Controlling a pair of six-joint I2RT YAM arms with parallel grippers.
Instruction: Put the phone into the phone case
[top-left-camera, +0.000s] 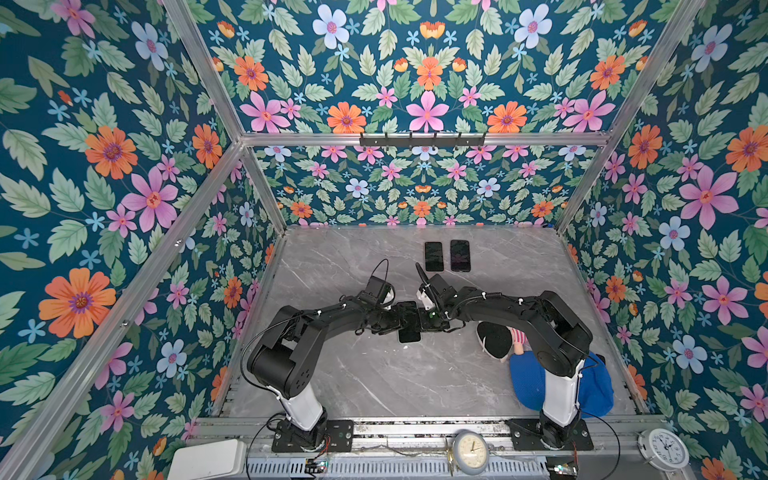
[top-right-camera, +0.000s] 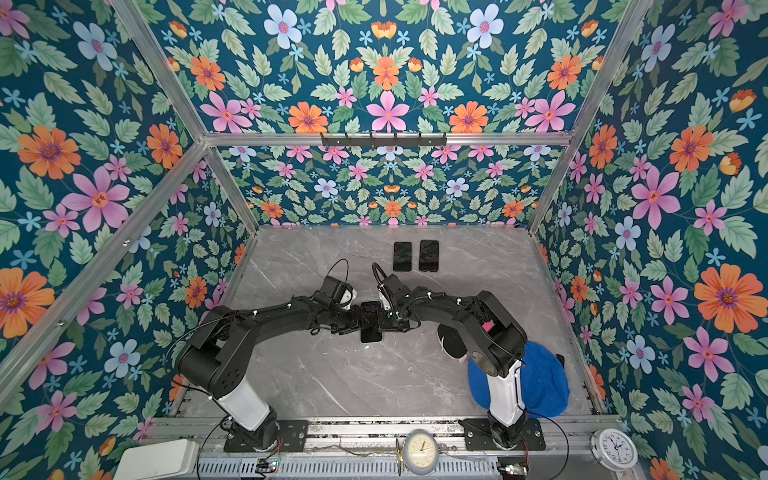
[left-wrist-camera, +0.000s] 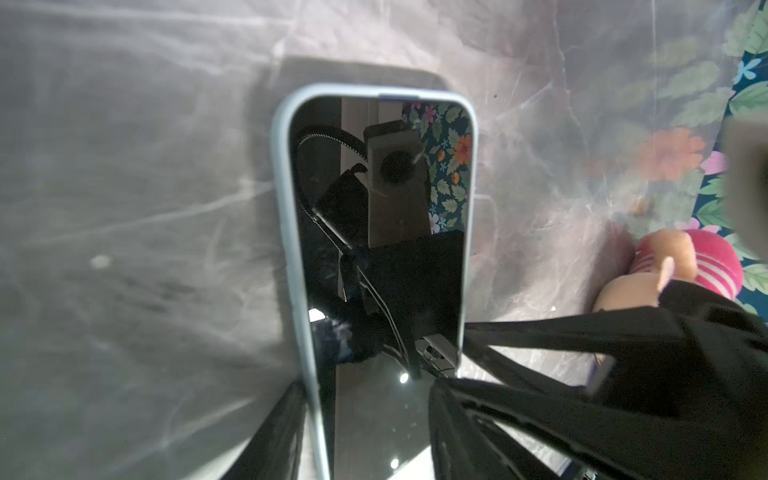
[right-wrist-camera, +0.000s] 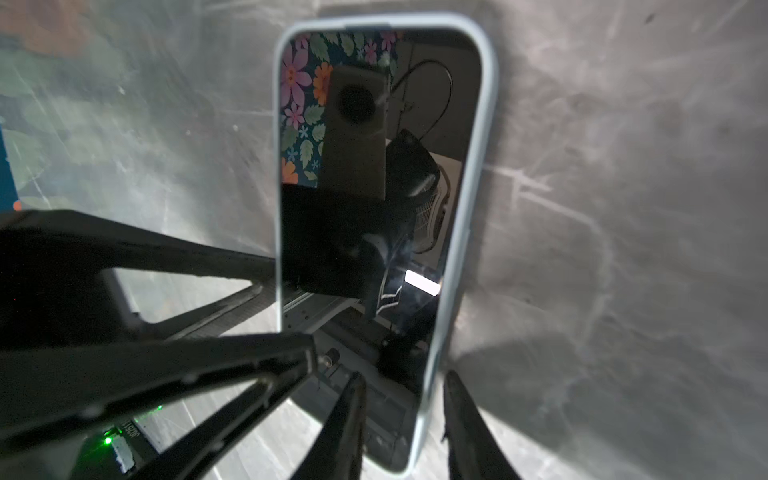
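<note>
phone (top-left-camera: 409, 333) (top-right-camera: 371, 332): dark-screened, at the centre of the grey marble table (top-left-camera: 374, 374), just below mid-frame in both top views. Its long axis runs up and down the frame, between the two gripper heads.
phone case (left-wrist-camera: 332, 90) (right-wrist-camera: 436, 21): pale blue. In both wrist views its rim wraps the far end and the visible long edges of the screen, so the phone sits inside it there. The near end is partly hidden by fingers.
left gripper (top-left-camera: 392, 321) (right-wrist-camera: 293, 309): comes from the left of the top views to the phone's left long edge. One finger lies outside the case wall, the other over the glass. Whether they squeeze cannot be told.
right gripper (top-left-camera: 428, 318) (right-wrist-camera: 403, 374): meets the opposite long edge from the right. Its fingers straddle the rim, one on the screen side and one outside. A firm pinch cannot be confirmed.
contact with table: whether the phone lies flat or is raised cannot be told.
spare phones (top-left-camera: 434, 256) (top-left-camera: 460, 255): two dark slabs lying flat side by side at the upper centre of the table, well apart from the grippers.
blue cap (top-left-camera: 525, 386): lower right of the table, partly behind the right arm.
plush toy (left-wrist-camera: 665, 262): near the cap, to the right of the phone.
clocks (top-left-camera: 469, 451) (top-left-camera: 663, 449): two, along the lower edge of the frame.
</note>
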